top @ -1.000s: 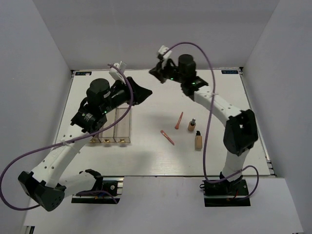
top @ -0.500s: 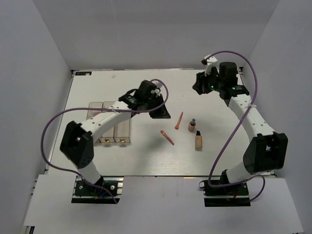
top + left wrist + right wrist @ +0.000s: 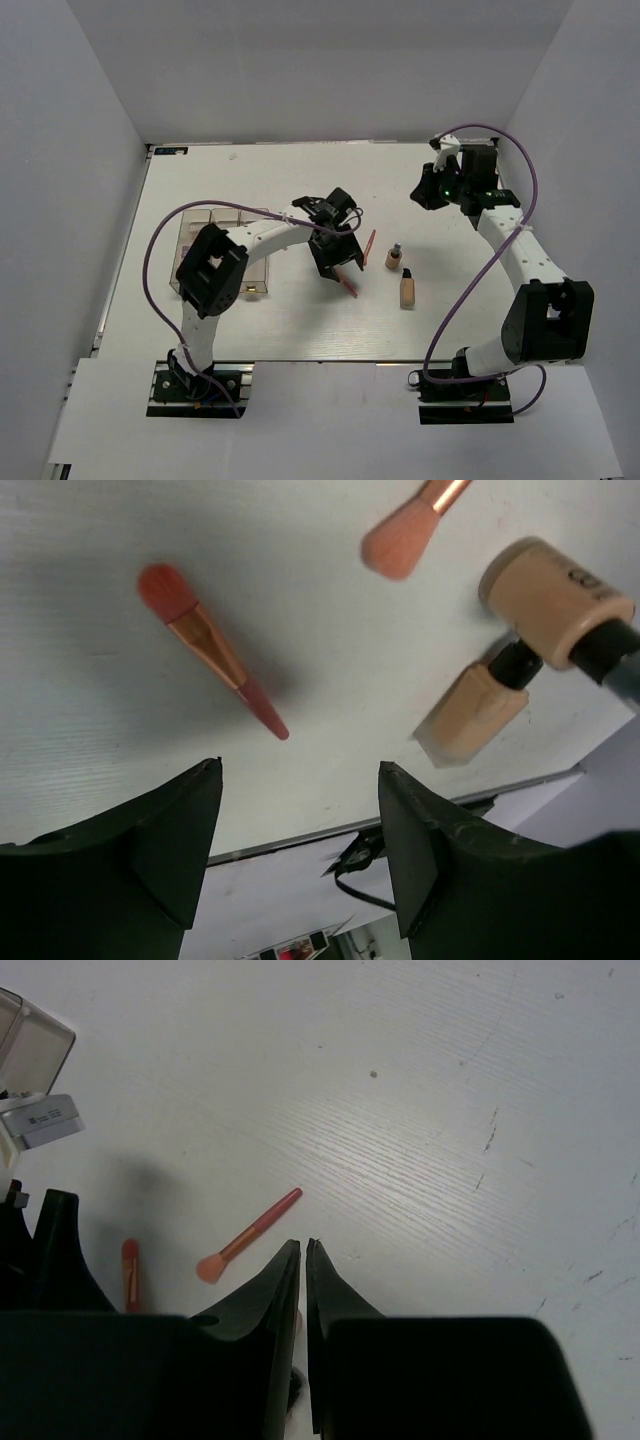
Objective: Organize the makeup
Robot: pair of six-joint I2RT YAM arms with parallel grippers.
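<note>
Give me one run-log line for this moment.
left gripper: open, over flat brush on table | right gripper: shut, empty | round brush, two bottles: loose on table

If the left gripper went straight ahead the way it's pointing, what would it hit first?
Most likely the thin handle end of the flat coral brush, which lies just ahead of the open left gripper. Depth is unclear, so it might land on bare table beside it.

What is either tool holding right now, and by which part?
Nothing is held. The left tool stands open, the flat coral brush lying free ahead of it; the right tool is shut on nothing.
</note>
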